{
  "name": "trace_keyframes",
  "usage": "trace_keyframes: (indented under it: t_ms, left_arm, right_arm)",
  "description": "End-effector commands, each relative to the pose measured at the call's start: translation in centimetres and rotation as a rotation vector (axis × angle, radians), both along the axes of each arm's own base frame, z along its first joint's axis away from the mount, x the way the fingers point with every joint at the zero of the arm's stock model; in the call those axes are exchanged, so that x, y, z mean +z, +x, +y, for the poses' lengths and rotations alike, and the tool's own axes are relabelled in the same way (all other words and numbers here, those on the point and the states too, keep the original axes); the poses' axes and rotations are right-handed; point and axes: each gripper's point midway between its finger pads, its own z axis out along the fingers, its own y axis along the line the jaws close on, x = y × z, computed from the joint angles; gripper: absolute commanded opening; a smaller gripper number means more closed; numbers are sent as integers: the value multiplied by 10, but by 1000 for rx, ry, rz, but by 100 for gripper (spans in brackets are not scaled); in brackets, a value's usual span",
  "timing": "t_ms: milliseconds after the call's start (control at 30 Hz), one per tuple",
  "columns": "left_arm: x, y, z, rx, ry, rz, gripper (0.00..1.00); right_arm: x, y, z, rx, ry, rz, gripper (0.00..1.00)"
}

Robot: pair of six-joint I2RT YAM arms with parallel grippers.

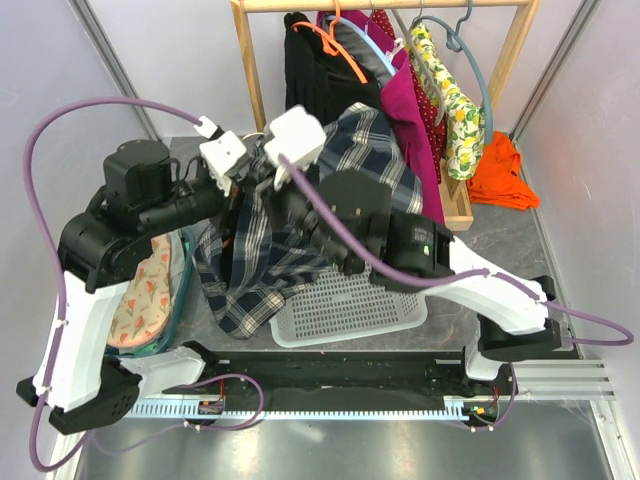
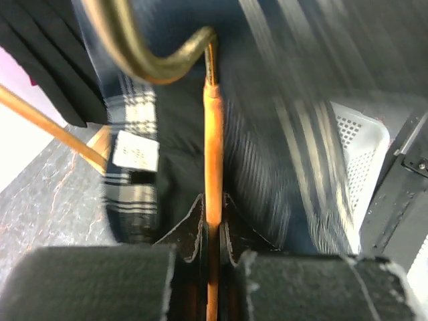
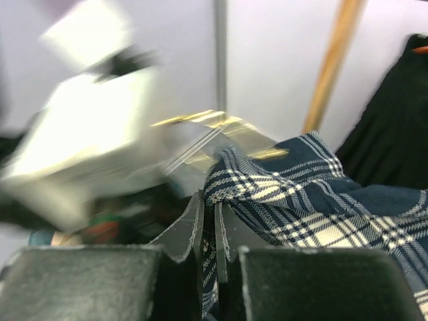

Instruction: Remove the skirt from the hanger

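Item one, your plaid skirt (image 1: pixel 255 275): navy with white checks, lifted between the two arms above the dark marbled tabletop (image 1: pixel 500 250). Seen from above, its lower folds lie across the left edge of the white perforated basket (image 1: pixel 350 310). Item two, the hanger (image 2: pixel 212 134): a copper-coloured stem topped by a brass hook (image 2: pixel 154 63), standing close in front of the skirt cloth. A white label (image 2: pixel 136 150) shows on the skirt just left of the stem. Item three, your left pincer (image 2: pixel 212 204): jaws closed tight on the hanger's stem, which runs straight up between the two fingers. Item four, your right pincer (image 3: pixel 209 200): jaws nearly together, nipping a fold of the skirt's checked edge, with the rest of the cloth spreading off to the right. In the right wrist view a blurred gold-coloured part sits just above that fold, and you cannot tell whether the skirt is attached to it. Item five, the wooden garment rail (image 1: pixel 250 70) at the far side: it carries a black garment (image 1: pixel 305 60), an orange hanger (image 1: pixel 340 50), a magenta garment (image 1: pixel 405 100) and a lemon-print garment (image 1: pixel 455 110). Item six, an orange cloth (image 1: pixel 500 170): crumpled by the rail's right foot. Item seven, a teal bin (image 1: pixel 180 290): beside the left arm, holding watermelon-print fabric (image 1: pixel 140 290).
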Motion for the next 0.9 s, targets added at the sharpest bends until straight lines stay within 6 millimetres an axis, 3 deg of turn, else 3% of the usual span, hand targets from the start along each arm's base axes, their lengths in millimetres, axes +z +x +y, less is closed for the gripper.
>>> trace_keyframes:
  t_ms: [0, 67, 100, 200, 267, 300, 333, 367, 400, 433, 500, 533, 600, 667, 767, 800, 833, 867]
  left_arm:
    - [10, 20, -27, -35, -22, -10, 2]
    - [19, 21, -32, -49, -46, -28, 2]
    - [21, 20, -34, -53, -53, -30, 2]
    - [25, 24, -31, -28, -61, -49, 2]
    - [33, 23, -23, 1, -60, -82, 2]
    - [40, 21, -18, 12, -65, -109, 2]
    - [55, 18, -12, 31, -81, -149, 2]
    - [64, 13, -9, 35, -98, -166, 2]
    - [73, 9, -8, 31, -119, -175, 2]
    - [98, -1, -3, 27, -164, -220, 2]
    - [117, -11, 0, 19, -213, -231, 2]
    - [139, -19, 5, 18, -252, -280, 2]
    - [159, -25, 12, 31, -288, -328, 2]
    - [181, -39, 22, 34, -323, -396, 2]
    - [186, -60, 32, 16, -349, -416, 2]
    - [183, -67, 33, -1, -351, -410, 2]
    - [167, -66, 31, -5, -326, -366, 2]
    - [163, -80, 39, -14, -324, -377, 2]
  right_arm:
    - [26, -56, 14, 160, 65, -47, 0]
    - [29, -53, 0, 127, 91, -47, 0]
    - [14, -50, 1, 105, 59, -39, 0]
    - [7, -43, -14, 55, 37, -34, 0]
    - [9, -35, -42, -27, 35, -32, 0]
    - [-3, -30, -46, -54, 1, -31, 0]
    - [1, -25, -66, -103, 13, -29, 0]
    - [-3, -20, -74, -135, 4, -26, 0]
    - [-17, -12, -79, -168, -27, -18, 0]
    - [-19, -10, -88, -178, -23, -11, 0]
    - [-42, -2, -90, -192, -60, 8, 0]
    - [-46, -2, -93, -196, -47, 23, 0]
    - [-57, 4, -99, -234, -64, 37, 0]
    - [-56, 8, -115, -283, -68, 38, 0]
    - [-42, 14, -143, -345, -46, 27, 0]
    - [-33, 18, -158, -392, -29, 23, 0]
    - [-24, 18, -172, -420, -35, 3, 0]
    - [-15, 19, -183, -447, -27, -7, 0]
